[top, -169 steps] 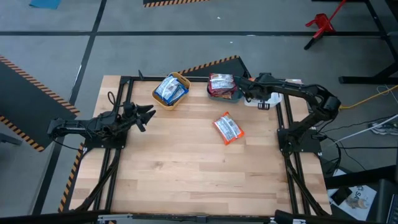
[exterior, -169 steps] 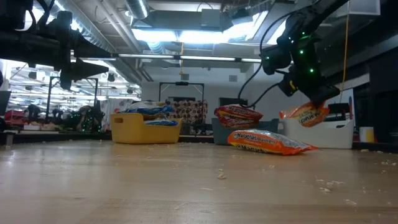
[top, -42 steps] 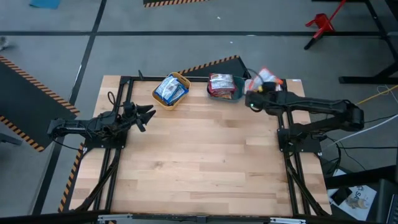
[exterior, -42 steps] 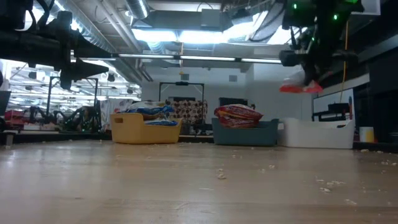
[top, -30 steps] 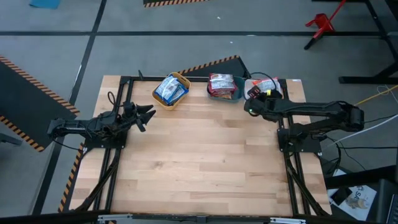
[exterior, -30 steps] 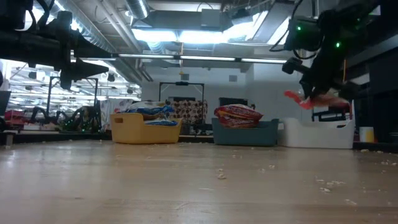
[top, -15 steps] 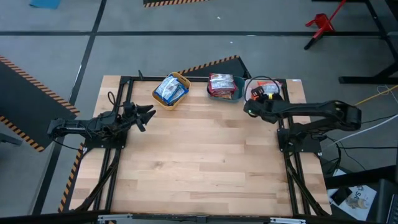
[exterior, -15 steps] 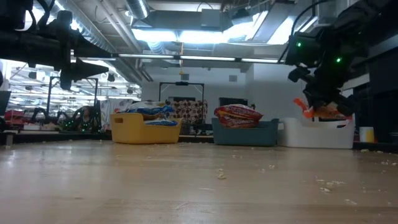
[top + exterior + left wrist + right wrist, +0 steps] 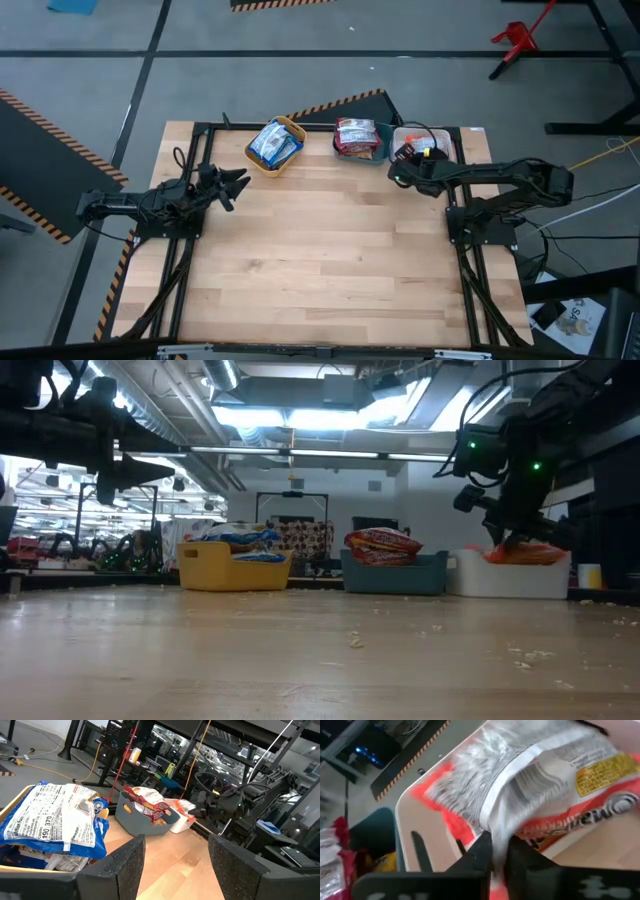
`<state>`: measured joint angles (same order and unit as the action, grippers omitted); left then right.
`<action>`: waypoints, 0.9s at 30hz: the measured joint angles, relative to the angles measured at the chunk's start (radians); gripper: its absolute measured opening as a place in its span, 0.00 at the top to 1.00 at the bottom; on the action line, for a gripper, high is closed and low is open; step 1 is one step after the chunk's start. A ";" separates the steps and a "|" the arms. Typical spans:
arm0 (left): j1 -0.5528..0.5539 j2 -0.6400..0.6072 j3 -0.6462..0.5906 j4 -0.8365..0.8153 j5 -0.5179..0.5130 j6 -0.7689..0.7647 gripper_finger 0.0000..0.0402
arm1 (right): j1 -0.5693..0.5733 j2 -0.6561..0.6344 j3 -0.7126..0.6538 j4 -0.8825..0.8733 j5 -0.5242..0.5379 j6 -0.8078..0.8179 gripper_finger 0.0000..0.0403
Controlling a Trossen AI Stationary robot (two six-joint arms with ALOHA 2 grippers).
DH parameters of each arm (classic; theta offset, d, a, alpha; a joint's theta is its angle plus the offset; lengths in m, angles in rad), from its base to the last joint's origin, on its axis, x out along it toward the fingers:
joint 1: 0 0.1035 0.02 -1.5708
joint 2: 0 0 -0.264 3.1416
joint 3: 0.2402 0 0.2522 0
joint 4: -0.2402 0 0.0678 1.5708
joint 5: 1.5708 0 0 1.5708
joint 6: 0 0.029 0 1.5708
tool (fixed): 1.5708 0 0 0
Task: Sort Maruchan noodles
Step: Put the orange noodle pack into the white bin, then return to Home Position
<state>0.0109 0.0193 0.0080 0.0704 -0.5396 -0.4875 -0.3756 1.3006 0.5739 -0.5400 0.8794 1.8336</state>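
Note:
My right gripper (image 9: 411,160) sits at the near left corner of the white bin (image 9: 447,134), shut on an orange-and-white noodle packet (image 9: 555,790). In the low view that packet (image 9: 527,552) lies across the top of the white bin (image 9: 500,578). Blue-and-white packets (image 9: 273,145) fill the yellow bin (image 9: 292,125). Dark red packets (image 9: 356,136) are in the teal bin (image 9: 378,155). My left gripper (image 9: 238,181) hovers open near the table's left edge, short of the yellow bin, and holds nothing (image 9: 175,855). My right gripper pinches the orange packet by its crinkled end (image 9: 501,836) between the two fingers (image 9: 483,851). It comes slanting down from the table's right side toward the far edge. The rest of the packet lies in the white bin, spread past the fingertips.
The three bins stand in a row along the table's far edge, the teal bin (image 9: 367,832) right beside the white one. Crumbs (image 9: 352,642) dot the bare wooden tabletop (image 9: 320,260), which stretches open between the arms and toward the near edge.
My right gripper has come down from above the white bin and shifted slightly toward the table's left and near side. It carried the orange packet down, and the packet now rests in the bin. My left arm has kept still.

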 joint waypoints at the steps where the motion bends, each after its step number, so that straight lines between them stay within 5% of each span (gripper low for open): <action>1: 0.000 0.000 0.000 0.000 0.000 0.000 0.47 | 0.000 0.000 0.000 0.015 0.000 -0.014 0.92; 18: 0.000 0.000 0.000 0.000 0.005 0.001 0.47 | 0.000 -0.027 0.000 0.066 0.018 -0.198 0.57; 27: 0.000 0.000 0.000 0.002 0.005 -0.005 0.47 | 0.002 -0.211 0.000 0.071 -0.169 -0.571 0.52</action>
<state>0.0108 0.0196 0.0078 0.0721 -0.5343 -0.4929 -0.3740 1.0893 0.5743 -0.4693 0.7109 1.2630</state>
